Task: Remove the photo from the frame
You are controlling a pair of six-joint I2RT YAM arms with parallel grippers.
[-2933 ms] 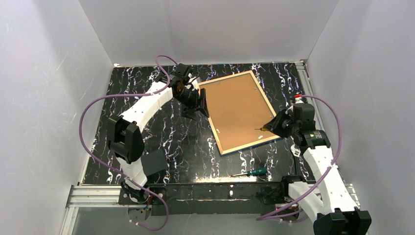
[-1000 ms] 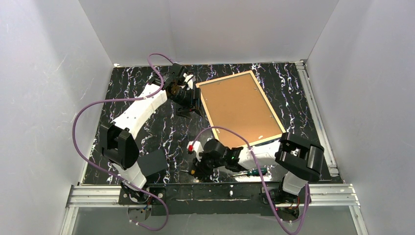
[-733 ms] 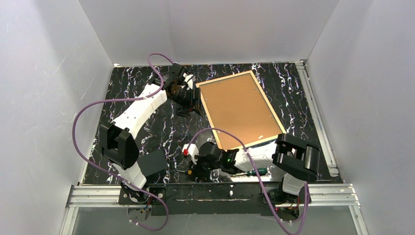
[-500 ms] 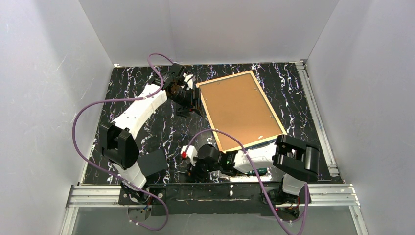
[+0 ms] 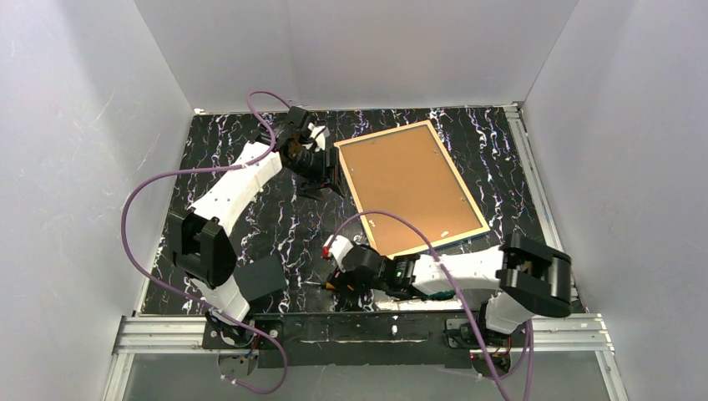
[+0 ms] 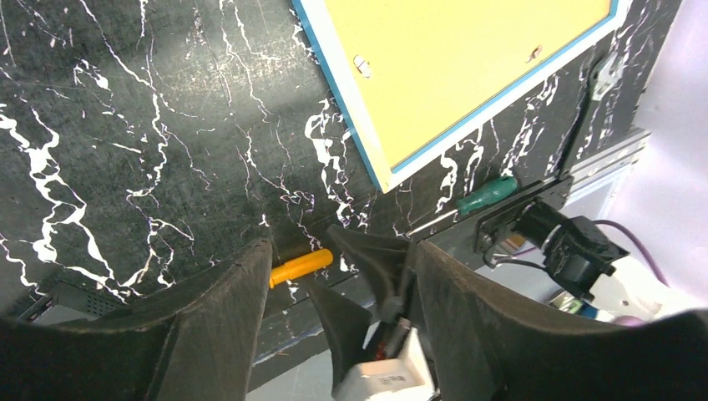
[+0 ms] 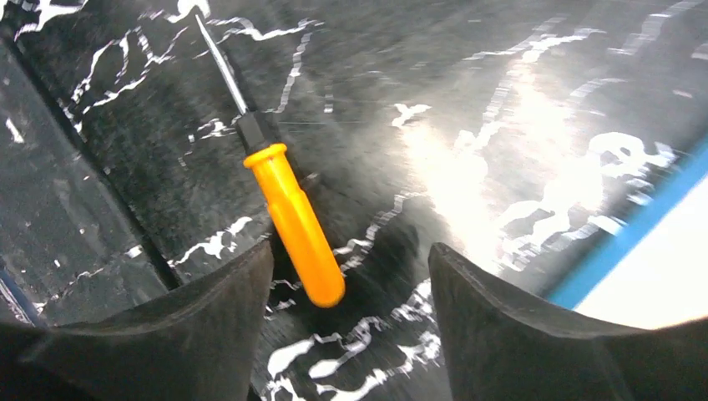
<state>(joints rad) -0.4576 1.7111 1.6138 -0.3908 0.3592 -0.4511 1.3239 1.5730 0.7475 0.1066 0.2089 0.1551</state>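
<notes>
The frame (image 5: pixel 460 175) lies face down and askew toward the back of the black marbled bench (image 5: pixel 275 209). Its light wood back is up and the blue edge shows along the sides. The brown backing board (image 5: pixel 409 188) fills it, with a small metal tab (image 6: pixel 361 65) near the rim, so the photo itself is hidden from every view. The left hand (image 5: pixel 324 177) hangs just beside the frame's far-left corner. In the left wrist view its fingers are spread apart with nothing between them, clear of the frame's long edge. The right arm reaches low along the frame's near short side, and the right hand (image 5: pixel 336 278) sits off the frame's near-left corner. That hand's fingers stand wide and grasp nothing. The orange screwdriver (image 7: pixel 296 225) lies flat on the bench, the butt of its handle between those fingers and its thin shaft pointing away from them. The green screwdriver (image 6: pixel 488 194) lies on the bench near the frame's near short side, toward the front rail.
</notes>
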